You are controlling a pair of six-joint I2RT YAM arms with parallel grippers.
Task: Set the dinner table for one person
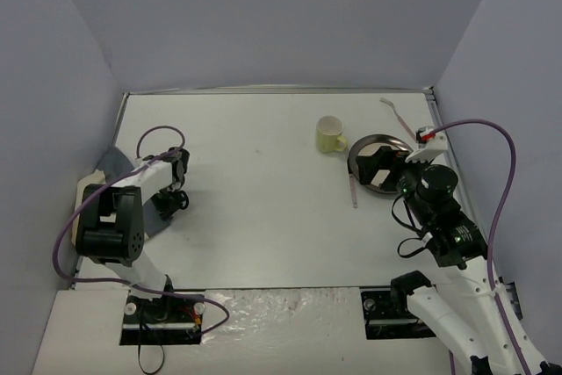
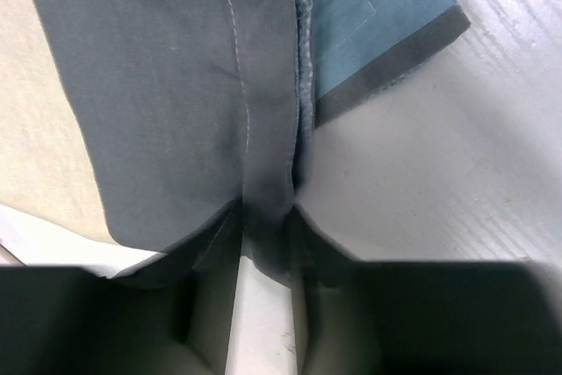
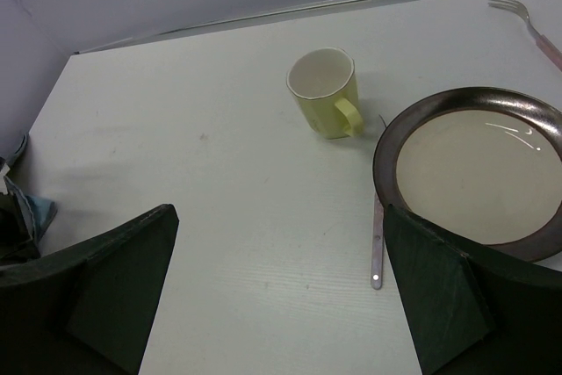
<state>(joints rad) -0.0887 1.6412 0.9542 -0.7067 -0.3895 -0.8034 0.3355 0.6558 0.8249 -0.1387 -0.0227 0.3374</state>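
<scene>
You are looking down on a large flat white rectangular worktop [image 1: 263,217] with thin metal edge rails and one arm at each near corner.

At the far left edge of the worktop, your left end effector [image 2: 265,212] is clenched on a raised fold of a grey and blue cloth placemat [image 2: 176,85]. The fold runs straight away from the fingers. The rest of the cloth is bunched beneath the arm, so its full outline is hard to make out from above.

On the right, your right end effector [image 3: 279,217] hangs released, jaws spread wide, well above the near rim of a round dark-rimmed plate with a cream centre [image 3: 474,173]. A pale yellow mug [image 3: 323,94] stands upright just left of the plate, apart from it, with its handle turned towards the plate. A metal fork with a pinkish handle [image 3: 527,19] lies beyond the plate near the far right corner. A slim metal utensil [image 3: 377,252], its kind unclear, lies beside the plate's left rim, pointing near to far.

The next move likely turns on this: the bare middle of the worktop lies to the right of your left end effector, between cloth and plate. The left arm already holds the placemat and is much the nearer, so it would draw the cloth rightward. The right arm is nearer the plate.
</scene>
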